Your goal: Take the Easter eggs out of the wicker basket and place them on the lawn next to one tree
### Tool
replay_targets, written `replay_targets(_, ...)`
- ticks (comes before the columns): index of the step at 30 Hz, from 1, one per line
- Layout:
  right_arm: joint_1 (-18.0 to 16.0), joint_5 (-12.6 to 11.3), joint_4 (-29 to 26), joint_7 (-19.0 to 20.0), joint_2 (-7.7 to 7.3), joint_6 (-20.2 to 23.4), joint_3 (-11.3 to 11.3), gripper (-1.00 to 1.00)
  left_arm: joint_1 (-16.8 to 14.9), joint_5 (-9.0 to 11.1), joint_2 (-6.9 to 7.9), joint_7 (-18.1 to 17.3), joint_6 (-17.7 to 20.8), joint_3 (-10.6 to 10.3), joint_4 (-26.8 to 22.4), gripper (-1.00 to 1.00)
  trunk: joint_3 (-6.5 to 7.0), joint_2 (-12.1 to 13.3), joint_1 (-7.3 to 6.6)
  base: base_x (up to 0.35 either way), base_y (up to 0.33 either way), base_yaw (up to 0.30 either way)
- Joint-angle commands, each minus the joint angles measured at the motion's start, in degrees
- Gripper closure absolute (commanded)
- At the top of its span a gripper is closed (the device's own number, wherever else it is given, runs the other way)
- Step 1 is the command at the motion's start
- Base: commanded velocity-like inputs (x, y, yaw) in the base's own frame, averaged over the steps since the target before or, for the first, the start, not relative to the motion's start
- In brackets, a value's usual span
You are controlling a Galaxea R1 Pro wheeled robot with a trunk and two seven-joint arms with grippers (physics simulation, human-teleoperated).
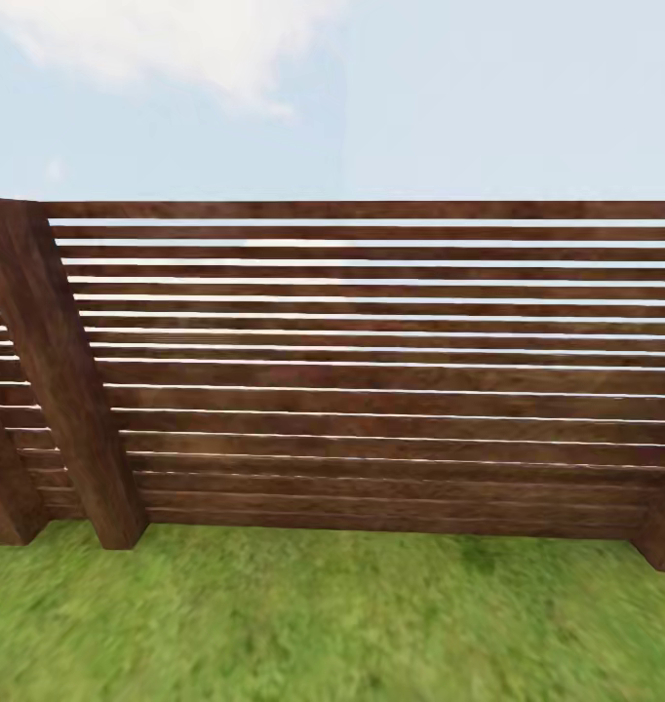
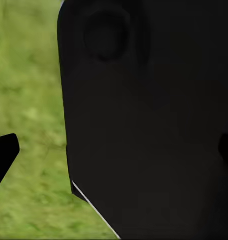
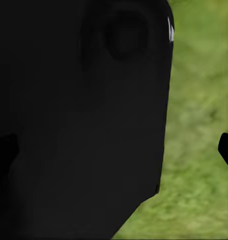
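Head view: a brown slatted wooden fence (image 1: 371, 370) stands across the frame, sky above it, with thick posts (image 1: 64, 380) at the left.
Lawn: mottled green grass (image 1: 332, 624) runs from the fence base toward the camera.
Left wrist view: a black robot body panel (image 2: 154, 125) is close to the lens; 1 dark fingertip (image 2: 3, 155) shows over grass (image 2: 28, 100); whether the left gripper is released or clenched cannot be told.
Right wrist view: a black panel (image 3: 78, 125) beside grass (image 3: 199, 125); 1 dark fingertip (image 3: 227, 147) at the edge; grip state cannot be told.
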Motion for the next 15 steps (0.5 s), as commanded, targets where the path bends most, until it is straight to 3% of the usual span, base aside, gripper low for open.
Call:
replay_targets(1,-0.34,0.33,-0.33,0.33,0.33,0.33,0.33,-1.0,-0.34,0.33,0.33,0.33,0.33,0.33,-0.33,-1.0,-0.03,-0.02,0.0,0.0,0.0,0.0)
replay_targets(4,-1.33,1.31,-1.31,0.65,1.3,1.3,1.33,-1.0,-0.05,1.3,1.3,1.3,1.29,0.64,-1.29,-1.0,-0.03,-0.02,0.0,0.0,0.0,0.0)
replay_targets(8,-2.64,1.94,-2.61,0.65,2.43,2.58,2.65,-1.0,-0.05,2.58,1.32,1.64,2.4,0.64,-2.57,-1.0,-0.03,-0.02,0.0,0.0,0.0,0.0)
replay_targets(13,-4.04,1.94,-4.24,0.65,2.43,4.18,4.16,-1.0,-0.05,4.18,1.32,1.64,2.4,0.64,-3.57,-1.0,-0.03,-0.02,0.0,0.0,0.0,0.0)
replay_targets(15,-3.38,1.29,-4.19,0.01,1.78,3.52,3.49,-1.0,0.61,3.52,1.52,0.99,1.75,0.32,-2.91,-1.0,-0.03,-0.02,0.0,0.0,0.0,0.0)
